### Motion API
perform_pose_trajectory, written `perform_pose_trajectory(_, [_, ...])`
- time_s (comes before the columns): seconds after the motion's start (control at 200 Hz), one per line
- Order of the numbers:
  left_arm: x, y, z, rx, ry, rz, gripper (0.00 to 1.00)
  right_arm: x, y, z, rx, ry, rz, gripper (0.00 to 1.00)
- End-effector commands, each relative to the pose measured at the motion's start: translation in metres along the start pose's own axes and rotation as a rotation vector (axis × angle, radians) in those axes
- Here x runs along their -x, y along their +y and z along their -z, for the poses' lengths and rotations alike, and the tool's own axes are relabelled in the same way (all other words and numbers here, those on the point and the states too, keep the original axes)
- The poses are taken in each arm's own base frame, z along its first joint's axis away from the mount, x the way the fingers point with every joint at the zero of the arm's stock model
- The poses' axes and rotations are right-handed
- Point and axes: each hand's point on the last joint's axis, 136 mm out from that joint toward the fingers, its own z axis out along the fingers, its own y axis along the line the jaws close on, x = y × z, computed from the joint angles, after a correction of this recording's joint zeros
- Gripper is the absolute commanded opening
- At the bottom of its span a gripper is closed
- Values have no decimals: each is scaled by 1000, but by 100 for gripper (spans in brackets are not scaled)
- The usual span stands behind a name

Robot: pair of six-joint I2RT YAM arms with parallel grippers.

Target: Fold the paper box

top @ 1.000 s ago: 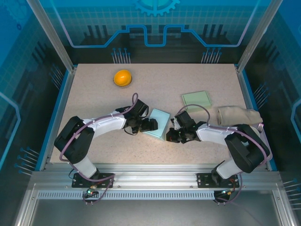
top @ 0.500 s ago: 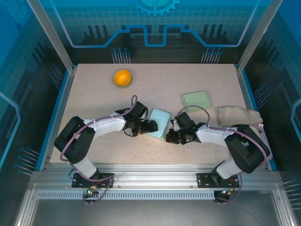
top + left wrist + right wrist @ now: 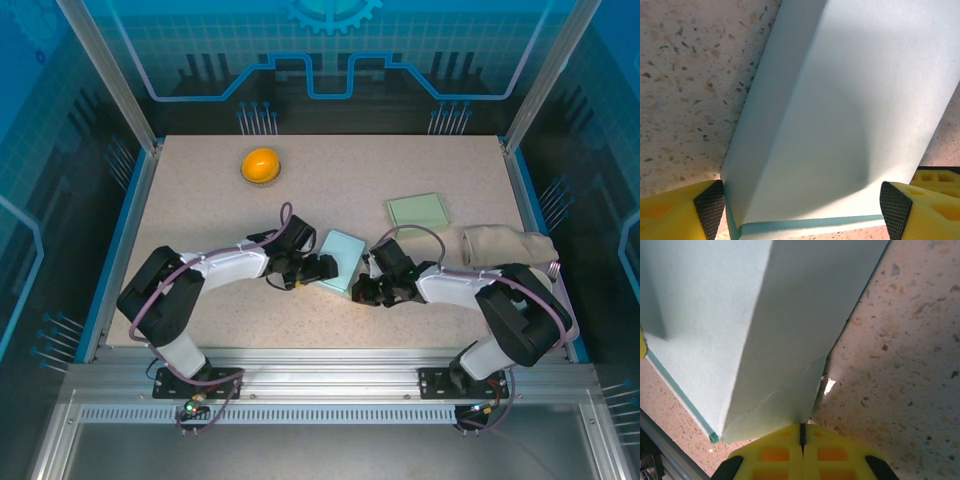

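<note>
The paper box (image 3: 341, 260) is a pale teal folded shape lying mid-table between both arms. My left gripper (image 3: 322, 268) meets it from the left. In the left wrist view, my left gripper (image 3: 802, 206) stands wide, with the near end of the paper box (image 3: 840, 115) filling the gap. One black pad (image 3: 710, 202) touches its left corner, the other sits at its right edge. My right gripper (image 3: 363, 290) is at the box's right near corner. Seen from the right wrist, my right gripper (image 3: 802, 427) is shut, with the tip of a triangular flap (image 3: 785, 405) caught in its seam.
An orange ball (image 3: 260, 164) sits at the back left. A green box (image 3: 418, 210) lies right of centre, and a rolled beige cloth (image 3: 505, 244) lies by the right wall. Speckled tabletop (image 3: 200, 210) is bare on the left.
The left gripper and the box have crept a little to the right. The right gripper has shifted slightly left. Both jaws stand as before.
</note>
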Motion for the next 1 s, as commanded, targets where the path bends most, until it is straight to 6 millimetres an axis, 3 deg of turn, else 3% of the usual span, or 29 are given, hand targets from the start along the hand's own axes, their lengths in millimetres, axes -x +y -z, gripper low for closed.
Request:
perform_pose_trajectory(0.0, [-18, -19, -9, -78, 64, 4, 84, -3, 7, -7, 40, 0, 4, 3])
perform_pose_trajectory(0.27, [-51, -32, -23, -106, 134, 9, 84, 16, 30, 5, 151, -106, 18, 3])
perform_pose_trajectory(0.59, [-80, -65, -28, -160, 177, -25, 84, 30, 50, 26, 220, -194, 79, 3])
perform_pose_trajectory(0.8, [-64, -47, -19, -65, 120, -13, 83, 20, 27, 25, 107, -153, 53, 4])
perform_pose_trajectory(0.99, [-25, -35, 20, -60, 20, 7, 83, 8, 5, 27, 49, -132, 22, 4])
